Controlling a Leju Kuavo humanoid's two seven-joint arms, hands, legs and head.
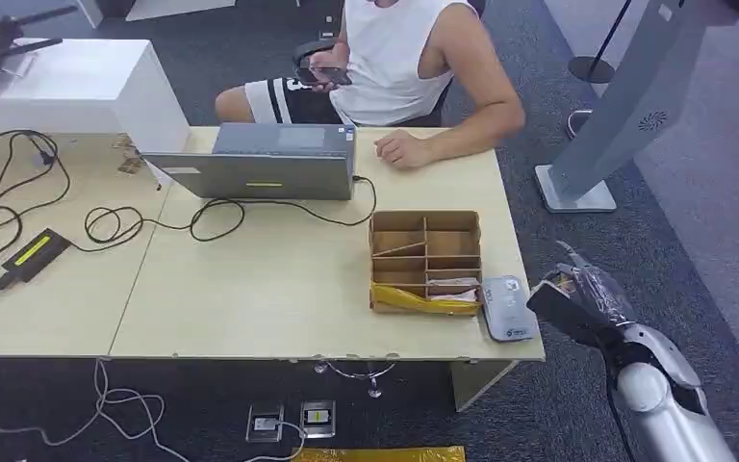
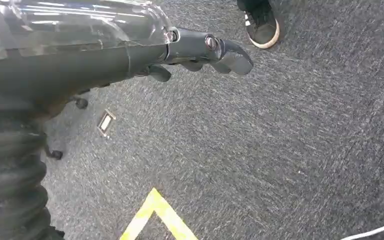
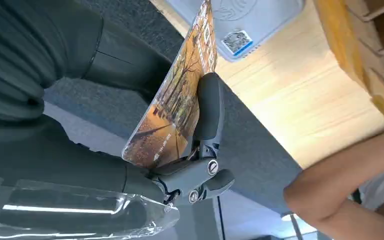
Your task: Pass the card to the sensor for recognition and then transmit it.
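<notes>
1. Head view shows the right hand (image 1: pixel 577 294) off the bench's right edge, near the front right corner, just beside the grey sensor (image 1: pixel 508 308) that lies flat on that corner.
2. Right wrist view makes the grip plain: the hand pinches the card (image 3: pixel 175 100), an autumn-coloured picture card, between thumb and fingers (image 3: pixel 207 107), with the card's far end reaching over the sensor's edge.
3. A cardboard divider box (image 1: pixel 425 260) sits just left of the sensor, touching or nearly touching it, with yellow tape along its front wall.
4. A person (image 1: pixel 394 58) sits at the bench's far edge, one hand resting on the top, behind an open laptop (image 1: pixel 260 164).
5. Black cables (image 1: pixel 19 192) and a power brick (image 1: pixel 29 255) sprawl over the left half.
6. Left wrist view has the left hand (image 2: pixel 200 50) over grey carpet, fingers nearly straight, holding nothing.
</notes>
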